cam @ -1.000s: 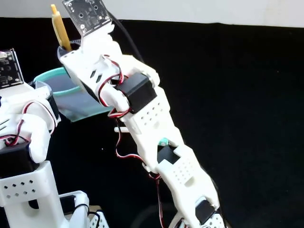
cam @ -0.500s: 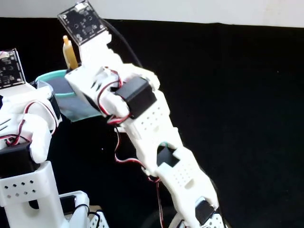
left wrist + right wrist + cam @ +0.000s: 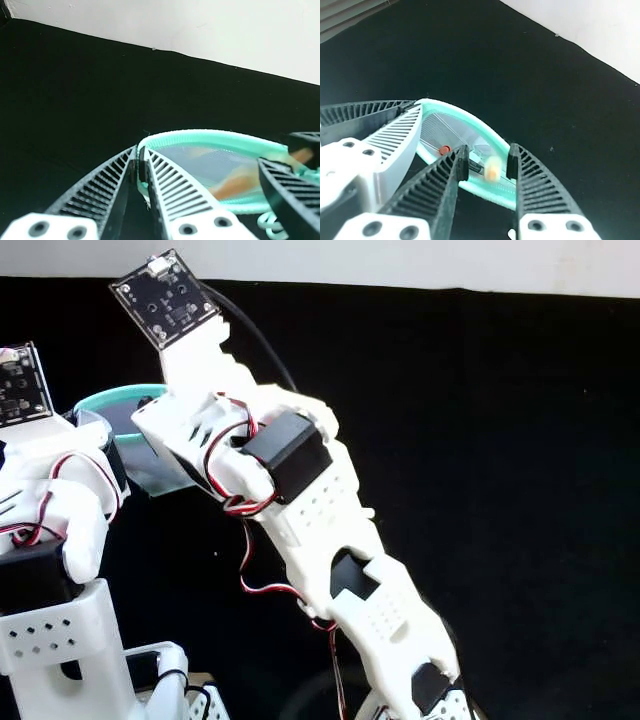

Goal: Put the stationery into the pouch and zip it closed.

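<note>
Ok, the pen [image 3: 491, 169] is going into the pouch [image 3: 470, 127]. In the right wrist view I see it end-on: its yellow end faces the camera and its long axis runs down into the open mouth. In the left wrist view I get it sideways through the mesh [image 3: 235, 184], a blurred orange streak on a slant. Its upper end is near the right gripper's black fingers [image 3: 282, 192] and its lower end is deeper in the pouch.

The right gripper [image 3: 487, 148] is spread over the mouth, with a gap on each side of the pen end, so it isn't pinching it. The left gripper [image 3: 139, 151] is pressed together on the teal rim [image 3: 200, 134] and holds the mouth open. From the right wrist view it sits at the rim's other end [image 3: 412, 106].

In the high view the pouch [image 3: 115, 398] is at the far left of the black cloth [image 3: 480, 440], between the two arms. The right arm [image 3: 320, 510] lies across the mouth and blocks it, so I get only the rim curve and some mesh. The left arm [image 3: 60, 530] is at the left edge.

A small red spot [image 3: 444, 149] sits inside the pouch; I can't tell what it is. A white wall [image 3: 200, 30] runs behind the cloth.
</note>
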Motion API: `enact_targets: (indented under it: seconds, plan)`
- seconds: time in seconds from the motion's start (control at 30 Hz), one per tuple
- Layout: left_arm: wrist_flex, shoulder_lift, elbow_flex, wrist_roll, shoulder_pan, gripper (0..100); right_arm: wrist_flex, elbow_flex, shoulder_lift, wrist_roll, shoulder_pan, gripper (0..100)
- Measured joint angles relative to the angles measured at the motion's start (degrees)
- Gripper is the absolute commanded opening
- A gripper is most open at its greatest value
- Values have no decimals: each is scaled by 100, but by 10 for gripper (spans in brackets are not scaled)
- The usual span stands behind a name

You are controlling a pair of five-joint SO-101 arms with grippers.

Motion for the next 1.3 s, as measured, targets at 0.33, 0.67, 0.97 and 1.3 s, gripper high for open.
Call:
enact_targets:
  seconds: [0.33,0.67,0.97,1.3]
  plan:
    - [0,0,0,0,0,6,0,0,-343,334,0,135]
    - [0,0,0,0,0,6,0,0,-1240,589,967,135]
    - [0,0,0,0,0,6,0,0,-1371,1266,1873,135]
    - [0,0,0,0,0,6,18,941,-1424,1547,2602,135]
